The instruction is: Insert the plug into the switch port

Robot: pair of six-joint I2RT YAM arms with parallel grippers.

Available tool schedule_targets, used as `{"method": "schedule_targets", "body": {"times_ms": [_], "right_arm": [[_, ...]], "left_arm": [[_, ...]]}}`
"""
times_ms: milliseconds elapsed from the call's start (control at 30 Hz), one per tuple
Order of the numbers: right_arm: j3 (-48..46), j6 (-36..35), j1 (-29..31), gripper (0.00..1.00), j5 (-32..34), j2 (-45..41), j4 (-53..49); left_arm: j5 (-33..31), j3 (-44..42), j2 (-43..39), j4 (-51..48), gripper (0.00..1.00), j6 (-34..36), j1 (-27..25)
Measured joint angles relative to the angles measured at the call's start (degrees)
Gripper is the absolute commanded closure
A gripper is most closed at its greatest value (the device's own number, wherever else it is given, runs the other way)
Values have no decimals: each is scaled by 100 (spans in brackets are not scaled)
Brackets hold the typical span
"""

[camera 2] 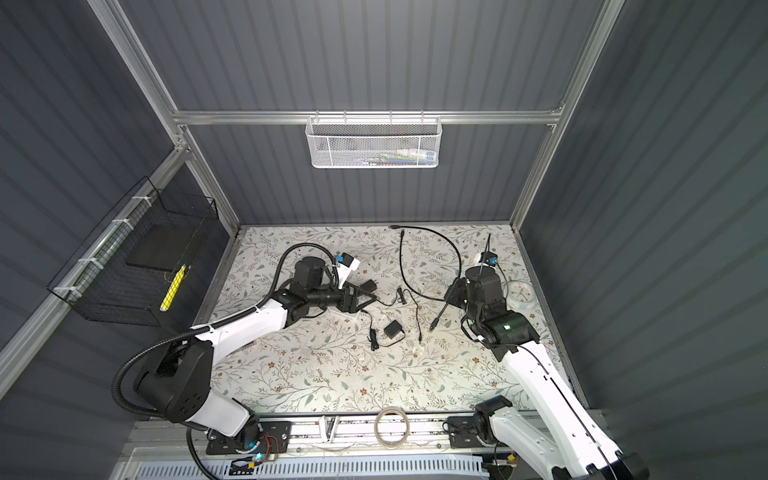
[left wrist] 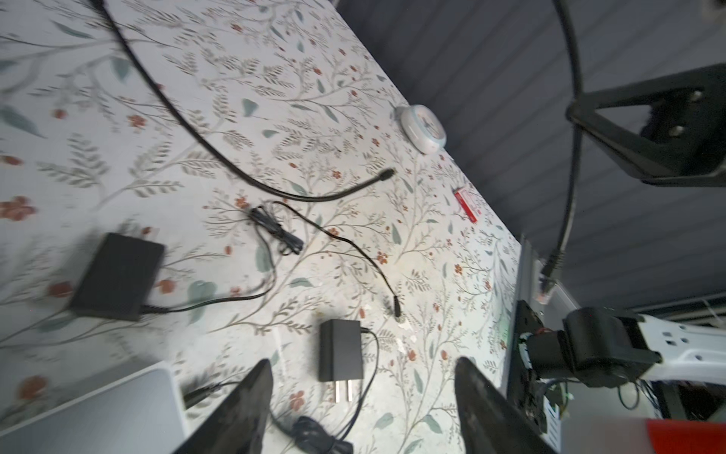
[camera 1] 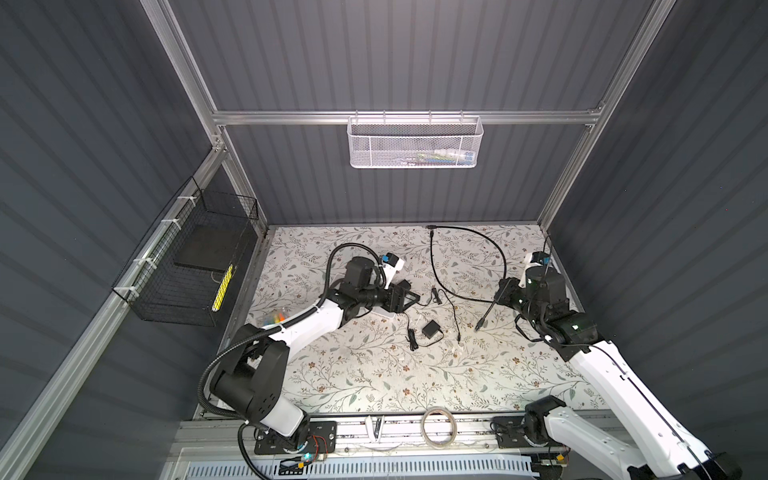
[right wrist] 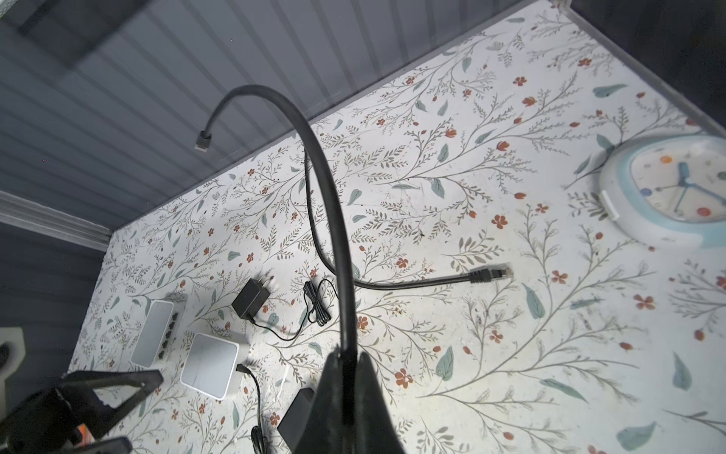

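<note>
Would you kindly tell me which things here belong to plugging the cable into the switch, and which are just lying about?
For the job:
- cable, clamped in the right gripper
- its plug, hanging free
- white switch, with its row of ports

Lying about:
- power adapter
- clock
- roll of tape

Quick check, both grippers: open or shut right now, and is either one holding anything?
Left gripper: open, holding nothing.
Right gripper: shut on the black network cable.
</note>
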Motion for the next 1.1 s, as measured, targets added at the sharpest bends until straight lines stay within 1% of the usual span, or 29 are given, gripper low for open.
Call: {"method": "schedule_targets", "body": {"times_ms": [200,400,567,700,800,1000,1100], "right_arm": [[-461,610,0,100,125,-96,501],[-704,999,0,100,166,-122,944],[-922,1224,0,100,216,-122,1156],[-951,1335,0,100,273,-122,1259],[-960,1405,0,100,299,-122,1366],[-986,1528,0,100,313,-111,1484],[-986,1561,0,100,310,-111,1532]], "left_arm": [[463,0,365,761,26,-428,-470],[911,11,879,1641,26,-968,-728],[1187,13,1340,2367,28,-1497,-883],[1355,15,1550,2931,31,-1895,-953],[1451,61,1639,3143,37,-2041,-1014],[1633,205,1788,3348,50,-2146,-1137],[1668,208,1832,3386,54,-2170,-1163]]}}
